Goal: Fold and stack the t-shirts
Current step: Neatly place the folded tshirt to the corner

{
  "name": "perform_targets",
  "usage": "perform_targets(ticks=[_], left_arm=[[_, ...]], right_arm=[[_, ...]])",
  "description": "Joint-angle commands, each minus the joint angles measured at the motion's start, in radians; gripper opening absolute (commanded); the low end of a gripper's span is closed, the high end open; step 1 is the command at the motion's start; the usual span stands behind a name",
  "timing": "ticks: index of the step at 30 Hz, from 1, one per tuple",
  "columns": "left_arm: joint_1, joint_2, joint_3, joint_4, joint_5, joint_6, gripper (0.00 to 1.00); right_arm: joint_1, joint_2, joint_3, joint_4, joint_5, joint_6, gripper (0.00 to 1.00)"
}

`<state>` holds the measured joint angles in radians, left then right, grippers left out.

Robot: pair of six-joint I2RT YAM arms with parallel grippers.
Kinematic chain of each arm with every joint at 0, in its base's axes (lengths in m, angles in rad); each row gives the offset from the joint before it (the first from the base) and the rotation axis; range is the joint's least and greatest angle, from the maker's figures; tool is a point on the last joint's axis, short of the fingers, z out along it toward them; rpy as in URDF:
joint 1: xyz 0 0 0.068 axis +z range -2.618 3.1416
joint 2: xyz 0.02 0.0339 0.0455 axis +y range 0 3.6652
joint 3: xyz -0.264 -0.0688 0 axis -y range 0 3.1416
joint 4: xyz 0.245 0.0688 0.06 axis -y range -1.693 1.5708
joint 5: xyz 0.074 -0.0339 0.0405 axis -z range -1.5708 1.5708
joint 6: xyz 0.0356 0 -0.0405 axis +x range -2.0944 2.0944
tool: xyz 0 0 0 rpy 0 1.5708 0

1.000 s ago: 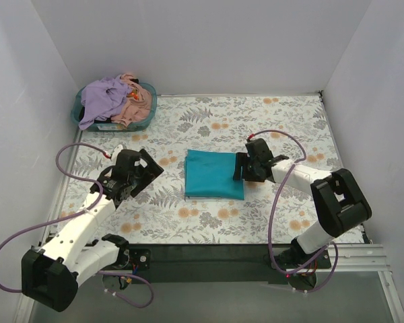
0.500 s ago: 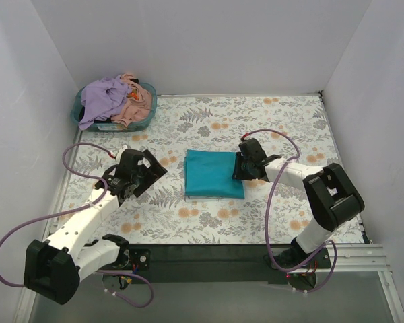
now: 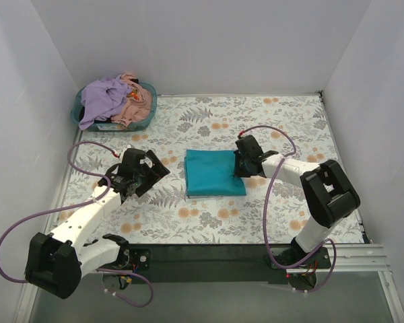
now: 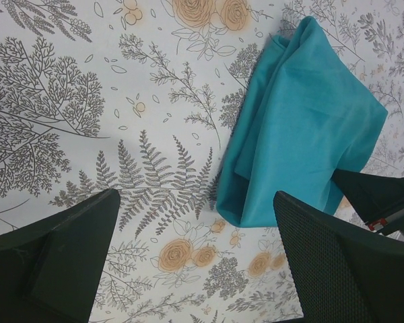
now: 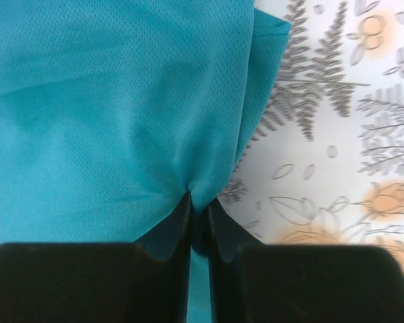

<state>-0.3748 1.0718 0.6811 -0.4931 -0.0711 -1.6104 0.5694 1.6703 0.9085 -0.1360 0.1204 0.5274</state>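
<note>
Nearest me, my left gripper (image 3: pixel 148 172) hangs over the floral table (image 3: pixel 188 215). Its jaws are spread wide and hold nothing, and it sits just left of the teal-blue t-shirt (image 3: pixel 214 173). That shirt lies near the middle of the table as a folded rectangle, with its layers showing along the left edge. My right gripper (image 5: pixel 198 205) is at the shirt's right edge, jaws closed on a small pinch of cloth that puckers toward them. I judge this to be the start of dragging the folded shirt to the right. Next I would finish the drag and release the pinch. Then I would reach to the teal basket (image 3: pixel 114 126) at the far left, where the lavender t-shirt (image 3: pixel 99 94) and the peach-pink t-shirt (image 3: pixel 140 106) sit heaped and unfolded.
</note>
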Motion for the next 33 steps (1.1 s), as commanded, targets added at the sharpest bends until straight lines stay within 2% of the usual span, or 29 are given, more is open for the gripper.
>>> perform_targets(ticks=[1,8,17,21,25,29,33], left_arm=[[0.005,-0.029,0.009,-0.016,-0.03,0.021,0.98],[0.005,-0.047,0.032,-0.036,-0.044,0.017,0.98],[0.005,-0.038,0.095,-0.022,-0.078,0.053,0.98],[0.005,-0.009,0.118,-0.004,-0.084,0.067,0.98],[0.005,0.034,0.15,0.004,-0.099,0.079,0.98],[0.005,0.053,0.153,0.004,-0.119,0.084,0.98],[0.007,0.043,0.144,0.013,-0.124,0.09,0.98]], right_arm=[[-0.08,0.02,0.029,-0.201,0.125,-0.146,0.01],[-0.272,-0.035,0.006,-0.298,0.159,-0.395,0.01],[-0.39,-0.024,-0.028,-0.416,0.395,-0.674,0.01],[-0.475,-0.044,-0.075,-0.433,0.443,-0.774,0.01],[-0.597,-0.053,-0.066,-0.477,0.427,-0.76,0.01],[-0.651,-0.037,-0.033,-0.476,0.537,-0.745,0.01],[-0.715,0.041,0.039,-0.452,0.581,-0.738,0.01]])
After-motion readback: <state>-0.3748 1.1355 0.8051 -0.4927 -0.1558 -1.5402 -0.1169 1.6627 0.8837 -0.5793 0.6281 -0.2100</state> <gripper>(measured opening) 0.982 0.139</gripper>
